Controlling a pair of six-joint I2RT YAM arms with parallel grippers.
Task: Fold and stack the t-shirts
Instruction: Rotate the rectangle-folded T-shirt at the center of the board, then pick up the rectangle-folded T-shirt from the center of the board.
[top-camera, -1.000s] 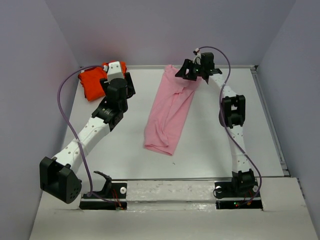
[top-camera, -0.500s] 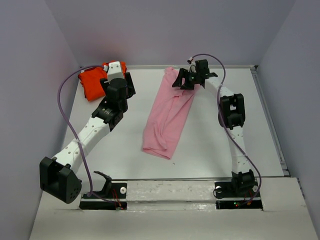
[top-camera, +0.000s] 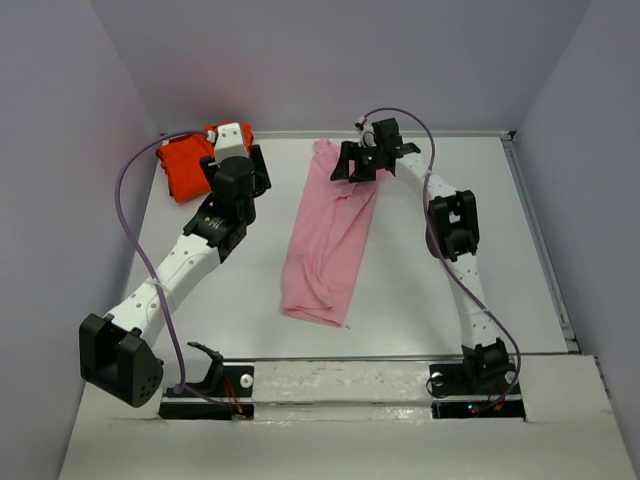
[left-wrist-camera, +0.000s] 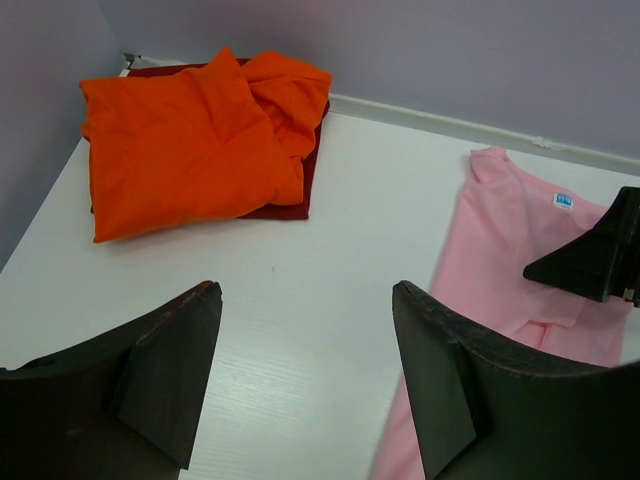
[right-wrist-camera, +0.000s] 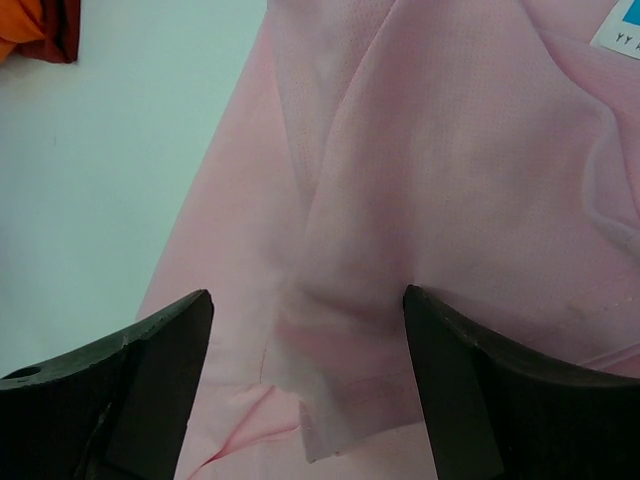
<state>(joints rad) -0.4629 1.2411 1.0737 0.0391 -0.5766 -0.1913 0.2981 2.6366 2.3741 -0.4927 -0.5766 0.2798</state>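
The light pink t-shirt (top-camera: 328, 235) lies as a long narrow strip from the back of the table toward the front. It also shows in the left wrist view (left-wrist-camera: 510, 225) and fills the right wrist view (right-wrist-camera: 450, 170). My right gripper (top-camera: 356, 163) is open low over its far end, fingers wide apart with the cloth between them (right-wrist-camera: 307, 292). The orange-red t-shirt (top-camera: 185, 166) lies folded in the back left corner (left-wrist-camera: 190, 140). My left gripper (top-camera: 246, 160) is open and empty over bare table between the two shirts (left-wrist-camera: 305, 285).
A dark red cloth (left-wrist-camera: 285, 205) shows under the orange-red shirt. Grey-violet walls close in the table (top-camera: 240, 290) at the back and both sides. The right gripper shows at the right edge of the left wrist view (left-wrist-camera: 600, 255).
My right gripper has moved left along the back of the table. The pink t-shirt has shifted left with it, its near end sliding left and nearer. The left arm has not moved.
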